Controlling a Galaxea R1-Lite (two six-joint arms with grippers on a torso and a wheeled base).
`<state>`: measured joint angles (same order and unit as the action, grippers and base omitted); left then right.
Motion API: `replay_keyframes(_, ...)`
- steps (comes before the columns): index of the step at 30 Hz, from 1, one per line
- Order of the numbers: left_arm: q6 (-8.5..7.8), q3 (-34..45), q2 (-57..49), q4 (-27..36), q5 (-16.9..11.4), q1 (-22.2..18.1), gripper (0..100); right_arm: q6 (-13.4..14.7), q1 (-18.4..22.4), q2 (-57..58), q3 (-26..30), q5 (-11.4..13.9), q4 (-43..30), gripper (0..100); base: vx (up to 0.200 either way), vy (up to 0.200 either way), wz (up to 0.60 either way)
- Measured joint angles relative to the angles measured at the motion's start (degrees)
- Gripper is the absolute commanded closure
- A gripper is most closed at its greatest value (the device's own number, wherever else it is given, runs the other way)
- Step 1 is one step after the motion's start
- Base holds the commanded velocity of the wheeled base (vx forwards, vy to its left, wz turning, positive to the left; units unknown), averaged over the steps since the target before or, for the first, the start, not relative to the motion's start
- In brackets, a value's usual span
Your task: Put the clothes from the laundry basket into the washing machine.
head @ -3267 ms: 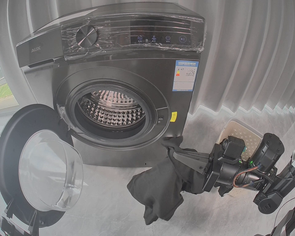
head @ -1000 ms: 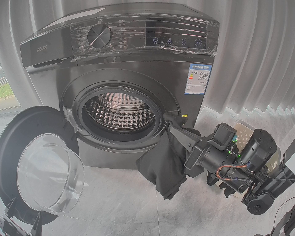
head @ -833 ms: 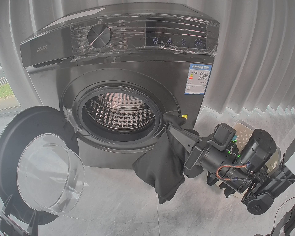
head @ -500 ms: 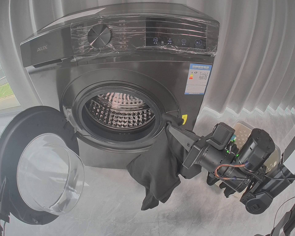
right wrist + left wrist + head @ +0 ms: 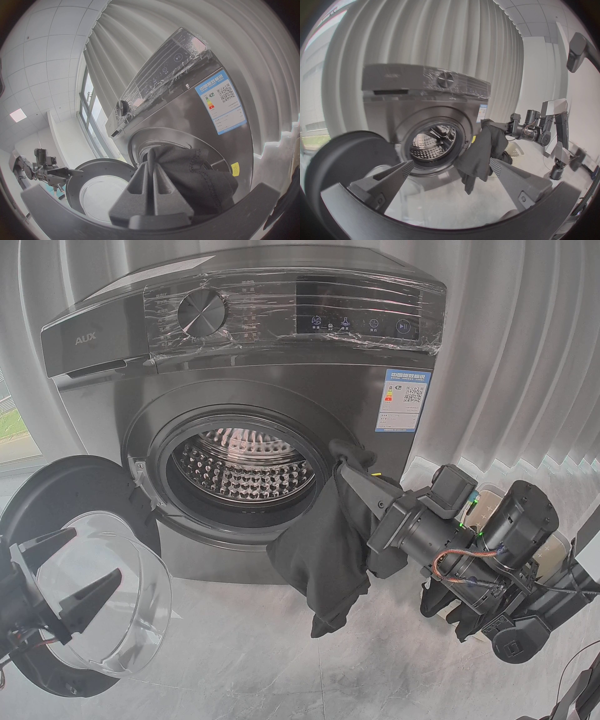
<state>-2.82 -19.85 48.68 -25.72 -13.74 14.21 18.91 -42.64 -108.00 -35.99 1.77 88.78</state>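
A pale pleated curtain point(image 5: 519, 352) hangs behind everything, and a grey marbled floor point(image 5: 237, 665) runs underneath. The dark grey washing machine point(image 5: 262, 380) takes up the middle of the head view, its control strip wrapped in clear film. Its round door point(image 5: 59, 490) is swung fully open at 8 o'clock from the drum opening point(image 5: 244, 471), with the clear glass bowl facing out. The steel drum shows inside the opening.

A black garment point(image 5: 325, 546) hangs outside the machine, against the front panel at 4 o'clock from the opening. Its top is bunched right at the rim at 3 o'clock, and its lower end dangles clear of the floor. The right gripper point(image 5: 342, 466) is clamped on that bunched top. In the right wrist view its fingers point(image 5: 137, 187) lie pressed together with cloth squeezed up between them.

The cream laundry basket point(image 5: 482, 510) stands on the floor at 4 o'clock from the machine, mostly behind the right arm. More dark cloth point(image 5: 437, 602) hangs at its near edge.

The left gripper point(image 5: 97, 552) sits in front of the door's glass at 8 o'clock, fingers spread wide.

A blue and white label point(image 5: 403, 400) is stuck at 2 o'clock from the opening, a round dial point(image 5: 201, 312) sits at 12 o'clock, and a small yellow sticker point(image 5: 235, 168) is just beside the rim at 3 o'clock
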Motion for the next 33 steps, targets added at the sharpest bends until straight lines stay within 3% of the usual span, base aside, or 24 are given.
replay_keyframes(9, 2.33, 0.2, 21.03, -17.38, 2.74, 8.87, 0, 0.77, 0.78, -0.41, -2.29, -0.16, 0.0, 100, 0.0, 0.0, 0.0)
replay_keyframes(14, 3.6, 2.22, 30.6, -23.47, 3.16, 11.82, 0, 0.9, 1.0, -0.9, -1.77, -1.22, -0.05, 100, 0.0, 0.0, 0.0)
replay_keyframes(16, 5.24, 3.18, 33.79, -25.1, 2.36, 13.23, 0, 0.94, 1.02, -1.32, -1.19, -1.67, -0.07, 100, 0.0, 0.0, 0.0)
replay_keyframes(21, 11.22, 4.36, 38.89, -27.37, 1.34, 16.49, 0, 0.99, 0.76, -2.47, -0.17, -2.94, -0.1, 100, 0.0, 0.0, 0.0)
replay_keyframes(29, 13.26, 5.16, 43.46, -27.73, 0.94, 18.66, 0, 0.96, 0.06, -3.33, -0.06, -3.27, -0.05, 100, 0.0, 0.0, 0.0)
replay_keyframes(33, 16.66, 4.94, 45.18, -27.81, 0.9, 20.39, 0, 1.01, 0.0, -3.47, -0.3, -3.21, -0.05, 100, 0.0, 0.0, 0.0)
